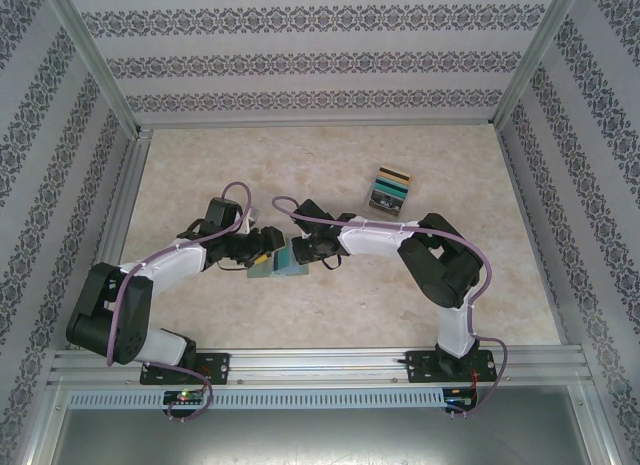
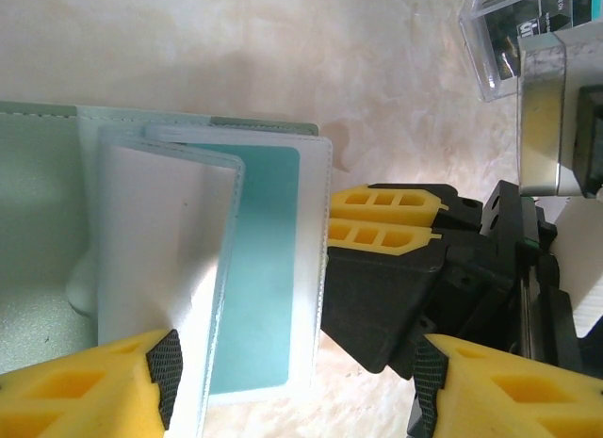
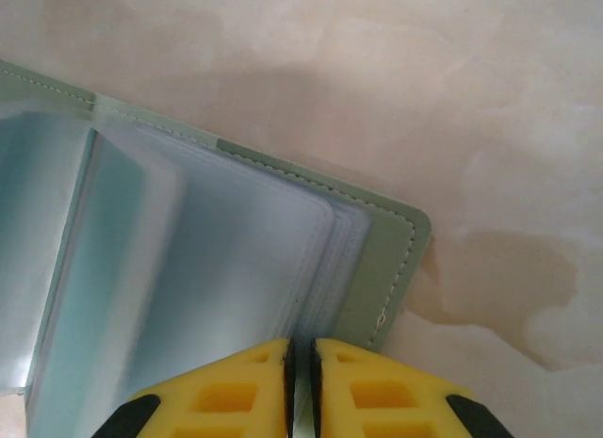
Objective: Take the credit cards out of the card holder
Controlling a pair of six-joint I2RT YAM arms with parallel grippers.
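I am pinching the soft grey-green folding card holder [image 3: 388, 267] steady with my right gripper [image 3: 300, 351], my left gripper [image 2: 297, 370] spread around its teal plastic card [image 2: 268, 268].

arms: white shells [image 1: 165, 260] over chunky black joints, both of em
cables: purple [image 1: 238, 188], strung along each arm
fingers: bright yellow [image 3: 226, 400], blocky cutouts (black ribbed pads [image 2: 166, 363] on the left one)
bases: black plates [image 1: 185, 367], tiny lights lit

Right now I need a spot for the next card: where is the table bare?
Bare: the far strip along the back wall, the left side beyond the left arm, the near strip between the arm bases. Crowded: the centre, where the left gripper and right gripper meet at the card holder.
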